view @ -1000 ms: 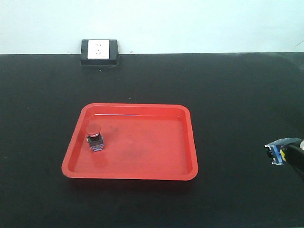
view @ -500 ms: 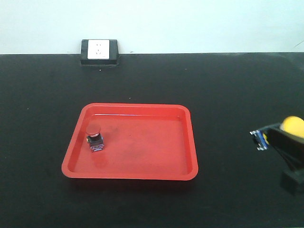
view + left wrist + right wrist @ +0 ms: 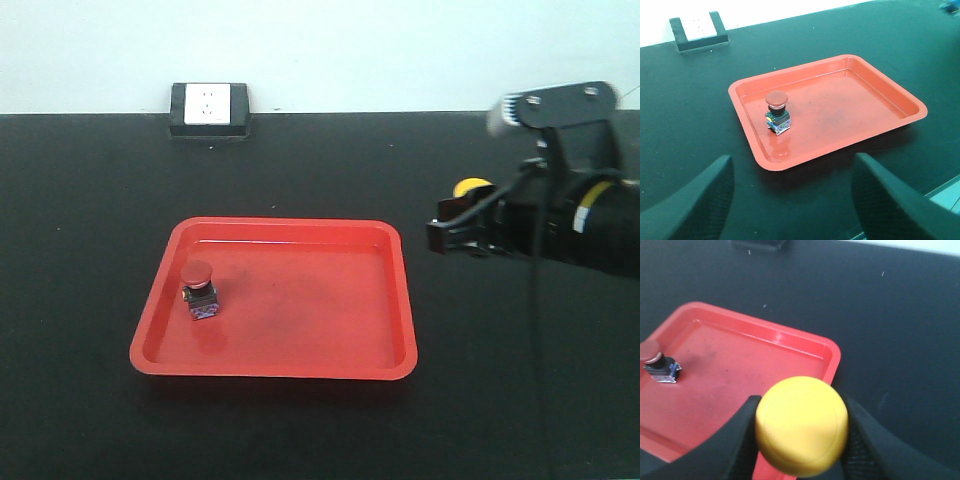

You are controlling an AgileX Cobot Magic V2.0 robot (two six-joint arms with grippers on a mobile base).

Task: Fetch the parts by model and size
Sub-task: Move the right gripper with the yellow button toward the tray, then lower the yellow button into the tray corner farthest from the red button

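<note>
Left gripper (image 3: 790, 200): black fingers spread apart, nothing between them, near edge of black table (image 3: 90, 200); red shallow plastic tray (image 3: 400, 300) holding red-capped push-button switch (image 3: 199, 289) upright at its left; right gripper (image 3: 800, 432) clamped on yellow-capped push-button switch (image 3: 801, 425), beside tray's right rim; white wall socket (image 3: 209, 108) at far edge

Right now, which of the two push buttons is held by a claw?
The yellow-capped button, clamped in the right claw; the red-capped one stands free in the tray.
</note>
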